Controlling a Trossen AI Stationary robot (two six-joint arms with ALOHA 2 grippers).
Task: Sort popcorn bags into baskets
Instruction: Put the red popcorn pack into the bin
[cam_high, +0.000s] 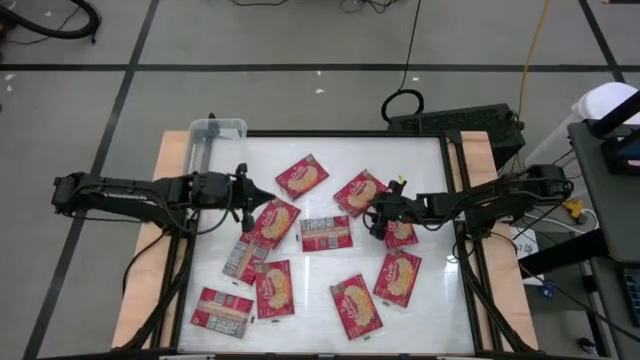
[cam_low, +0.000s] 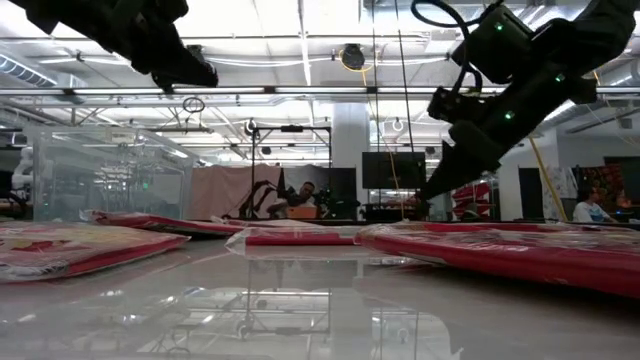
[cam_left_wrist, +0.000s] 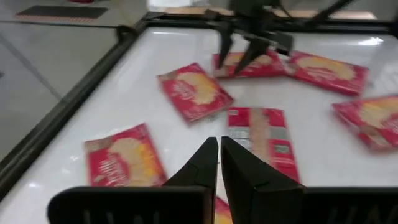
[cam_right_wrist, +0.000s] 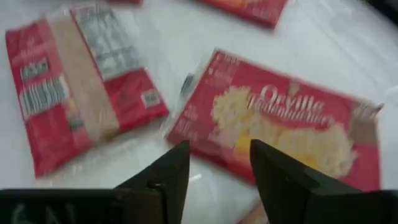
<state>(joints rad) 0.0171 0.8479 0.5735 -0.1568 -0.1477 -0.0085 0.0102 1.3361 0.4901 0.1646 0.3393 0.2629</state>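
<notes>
Several red popcorn bags lie flat and scattered on the white table (cam_high: 430, 170), among them one picture side up (cam_high: 360, 190) and one with its pale back up (cam_high: 325, 232). The clear basket (cam_high: 217, 130) stands at the far left corner. My right gripper (cam_right_wrist: 217, 171) hangs open, slanting down, just above the near edge of the picture-up bag (cam_right_wrist: 280, 124). It also shows in the high view as my right gripper (cam_high: 375, 212). My left gripper (cam_high: 262, 197) is shut with nothing in it, above the table near the far edge of another bag (cam_high: 275, 220).
A black frame (cam_high: 455, 230) borders the white table, with wooden strips outside it. A dark box (cam_high: 455, 122) and cables lie beyond the far right corner. In the low view people (cam_low: 300, 195) sit in the room behind. Bare table shows along the far edge and at the near middle.
</notes>
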